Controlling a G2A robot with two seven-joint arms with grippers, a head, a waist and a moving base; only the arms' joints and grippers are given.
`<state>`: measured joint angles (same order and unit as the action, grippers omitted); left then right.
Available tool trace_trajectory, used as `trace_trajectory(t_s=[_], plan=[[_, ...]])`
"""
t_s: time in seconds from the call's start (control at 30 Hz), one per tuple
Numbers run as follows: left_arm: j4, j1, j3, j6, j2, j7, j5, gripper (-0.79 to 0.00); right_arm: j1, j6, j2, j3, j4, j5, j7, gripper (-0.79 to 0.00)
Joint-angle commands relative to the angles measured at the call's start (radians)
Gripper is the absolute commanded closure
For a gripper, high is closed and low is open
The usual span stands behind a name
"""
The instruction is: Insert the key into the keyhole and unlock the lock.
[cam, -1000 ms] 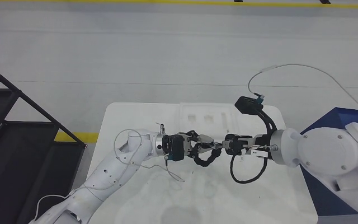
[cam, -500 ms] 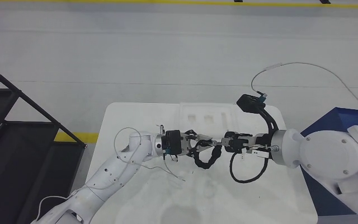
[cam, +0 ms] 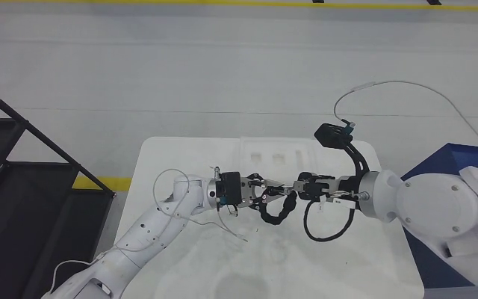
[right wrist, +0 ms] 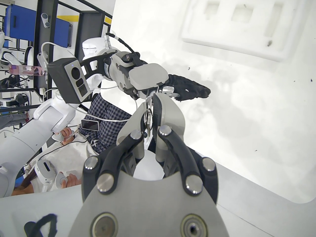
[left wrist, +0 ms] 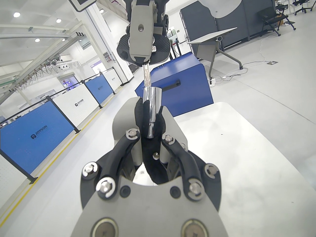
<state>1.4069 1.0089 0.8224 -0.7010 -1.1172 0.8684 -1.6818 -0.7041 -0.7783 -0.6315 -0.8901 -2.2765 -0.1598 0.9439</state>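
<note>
- Currently, we see the left gripper [left wrist: 148,111] clamped on the lock [left wrist: 152,98]. Both fingers press against its chrome cylinder, which sticks out past the fingertips.
- We see the lock's black cable [cam: 272,213] hanging in a loop below the two grippers, above the white table [cam: 172,161].
- We see the right gripper [right wrist: 151,106] closed on the key [left wrist: 147,76]. The key's head is pinched between the pads, and a metal ring [right wrist: 148,119] lies between the fingers.
- We find the key's blade in line with the cylinder, with its tip at the cylinder's end face. We cannot tell how deep it sits.
- From the top view, we find the two grippers facing each other, nearly tip to tip, over the middle of the table. They are just in front of a white foam tray [cam: 278,158] with three recesses.
- For writing, we note a black logo and lettering on the blue barrier panels [left wrist: 37,134] in the room behind, seen from the left wrist view.
- We note a blue cabinet [left wrist: 182,82] standing just beyond the table's edge.
</note>
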Motion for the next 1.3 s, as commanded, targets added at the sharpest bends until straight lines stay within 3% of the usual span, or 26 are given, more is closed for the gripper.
trace_trajectory(t_s=[0.0,1.27], plan=[[-0.003,0.0,-0.001,-0.006,-0.001,0.003,0.008,0.0,-0.002,-0.003,0.0,-0.001,0.0,0.001,-0.001,0.0],[0.0,0.002,0.0,-0.016,-0.006,-0.003,0.017,0.0,-0.032,0.002,-0.015,-0.021,-0.007,0.006,-0.016,0.0]])
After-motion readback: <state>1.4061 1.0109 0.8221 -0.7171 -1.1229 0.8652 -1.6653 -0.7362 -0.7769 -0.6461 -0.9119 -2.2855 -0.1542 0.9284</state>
